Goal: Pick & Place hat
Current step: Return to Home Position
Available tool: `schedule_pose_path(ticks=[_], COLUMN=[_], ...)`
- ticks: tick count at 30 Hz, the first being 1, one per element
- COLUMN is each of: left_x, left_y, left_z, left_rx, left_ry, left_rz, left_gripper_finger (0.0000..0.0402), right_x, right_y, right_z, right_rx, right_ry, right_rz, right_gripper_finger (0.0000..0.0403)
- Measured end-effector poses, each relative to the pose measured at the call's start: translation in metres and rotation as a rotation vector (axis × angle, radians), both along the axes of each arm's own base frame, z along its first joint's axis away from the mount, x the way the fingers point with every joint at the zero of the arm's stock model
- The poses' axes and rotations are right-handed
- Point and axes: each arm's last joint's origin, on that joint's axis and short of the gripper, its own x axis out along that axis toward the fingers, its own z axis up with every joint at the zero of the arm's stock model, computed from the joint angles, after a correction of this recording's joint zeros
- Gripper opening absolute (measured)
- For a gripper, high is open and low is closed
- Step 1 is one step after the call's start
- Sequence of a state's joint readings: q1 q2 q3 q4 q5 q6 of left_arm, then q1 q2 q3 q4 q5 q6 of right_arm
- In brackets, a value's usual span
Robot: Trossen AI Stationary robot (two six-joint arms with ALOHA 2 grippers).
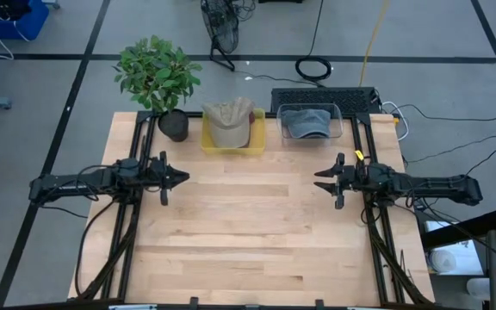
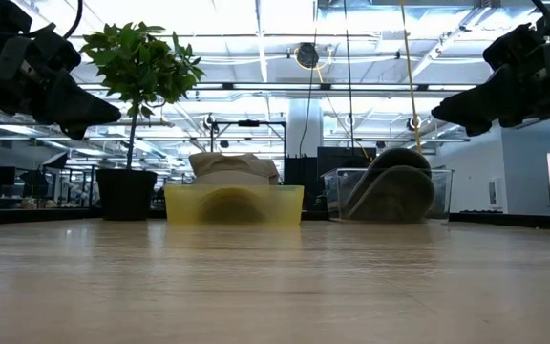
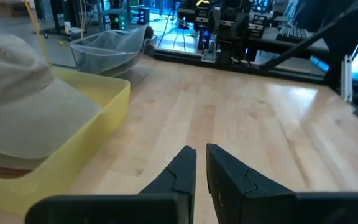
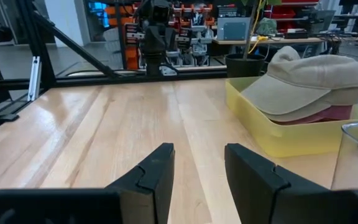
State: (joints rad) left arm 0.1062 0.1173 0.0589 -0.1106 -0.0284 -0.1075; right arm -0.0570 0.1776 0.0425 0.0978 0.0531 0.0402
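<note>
Pale wooden boards are forming the worktop [image 1: 257, 250], which is sitting in a black frame on a grey floor. Halfway across it, the two arms are reaching in from opposite sides and facing each other, well apart. The left gripper [image 1: 183, 178] is hovering on the left side, its jaws pressing almost together, with only a thin slit showing between them in the left wrist view. The right gripper [image 1: 319, 181] is hovering level with it on the right side, its jaws standing spread with a clear strip of wood showing between them. In the low view both are hanging well above the surface.

Farther back, along the far edge, a yellow bin [image 1: 231, 151] is standing near the middle. It is holding a tan cap [image 1: 229, 120] that is rising above its rim. The right wrist view is showing this cap lying on top of others, a reddish cap [image 4: 331, 114] among them. Just to the right, across a narrow strip of wood, a transparent bin [image 1: 310, 139] is holding a grey cap [image 1: 306, 125]. On the other side of the yellow bin, a potted plant [image 1: 156, 73] is standing in a dark pot just beside the bin's left wall. Beyond the worktop, a black cable [image 1: 315, 67] is lying coiled on the floor.
</note>
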Motion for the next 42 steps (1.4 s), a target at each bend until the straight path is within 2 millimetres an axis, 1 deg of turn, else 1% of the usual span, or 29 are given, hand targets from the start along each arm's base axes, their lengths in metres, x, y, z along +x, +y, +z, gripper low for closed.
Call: schedule_pose_path(ticks=[5, 42], left_x=[0.0001, 0.0002], left_y=[0.0000, 0.0000], left_z=[0.0001, 0.0003], left_rx=[-0.086, -0.078], left_ry=[-0.015, -0.018], left_rz=[0.015, 0.013], left_gripper_finger=[0.0042, 0.0042], right_x=[0.0000, 0.0000], right_y=[0.0000, 0.0001], right_z=[-0.0001, 0.0000], right_rx=[0.000, 0.000], right_ry=[0.000, -0.001], right_rz=[0.001, 0.002], right_gripper_finger=[0.0128, 0.0128])
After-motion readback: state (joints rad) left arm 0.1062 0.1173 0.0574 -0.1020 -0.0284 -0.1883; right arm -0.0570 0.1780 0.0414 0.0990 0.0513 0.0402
